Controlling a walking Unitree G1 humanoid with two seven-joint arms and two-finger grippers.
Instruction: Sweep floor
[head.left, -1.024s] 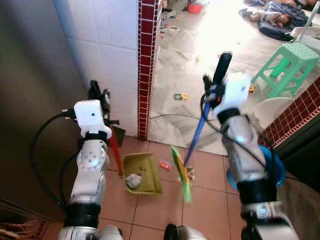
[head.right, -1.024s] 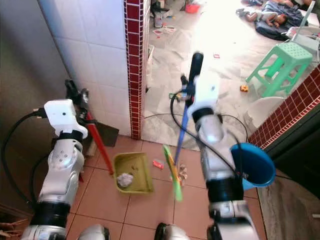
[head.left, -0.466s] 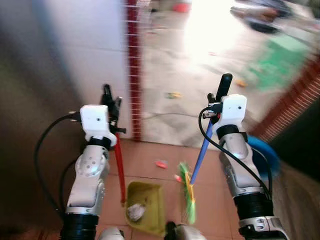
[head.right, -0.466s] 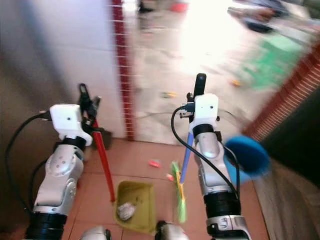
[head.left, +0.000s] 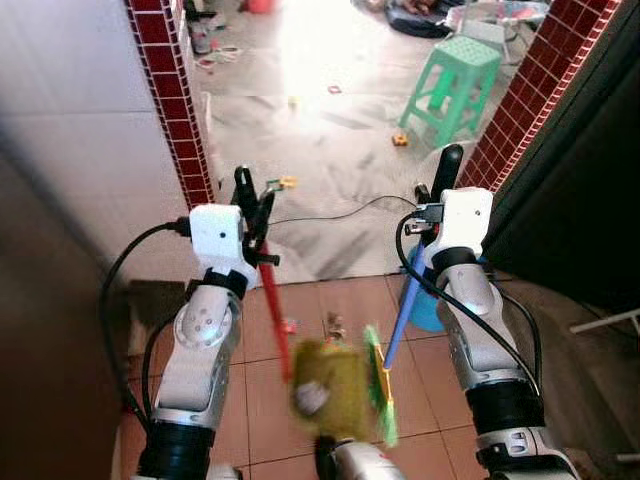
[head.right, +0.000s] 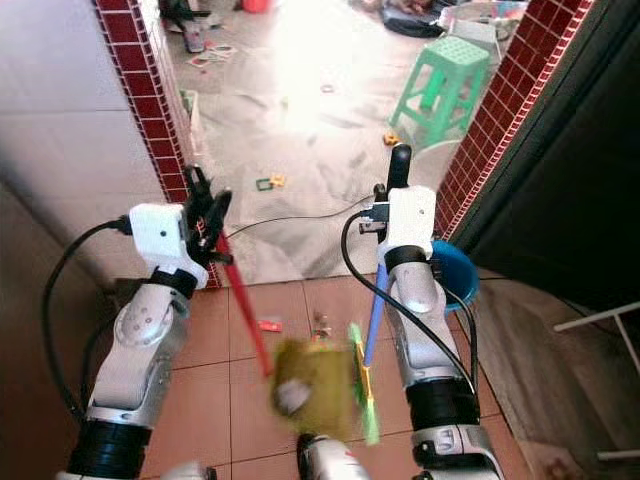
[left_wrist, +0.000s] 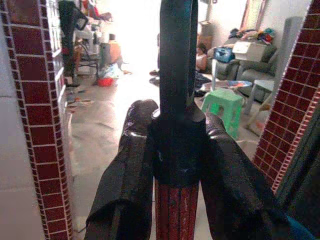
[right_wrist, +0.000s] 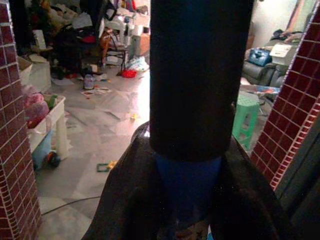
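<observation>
The view has swung since a second ago: the tiled wall that took up the left side now sits at the edge, and the doorway between the two red-brick pillars lies straight ahead, so the robot has turned toward the room beyond. The dustpan (head.left: 330, 388), earlier resting on the terracotta tiles, now shows blurred and close in front of the robot, seemingly lifted and carried, with a pale scrap of litter inside. That suggests only part of the litter here is collected and the work is shifting to the grey floor ahead, where small bits (head.left: 399, 139) lie near the green stool (head.left: 450, 85).

The left gripper (head.left: 252, 200) is clamped on the dustpan's red handle (head.left: 272, 305), forearm raised. The right gripper (head.left: 440, 190) is closed around the broom's blue handle (head.left: 402, 312), its green bristles (head.left: 380, 385) hanging just beside the dustpan.
</observation>
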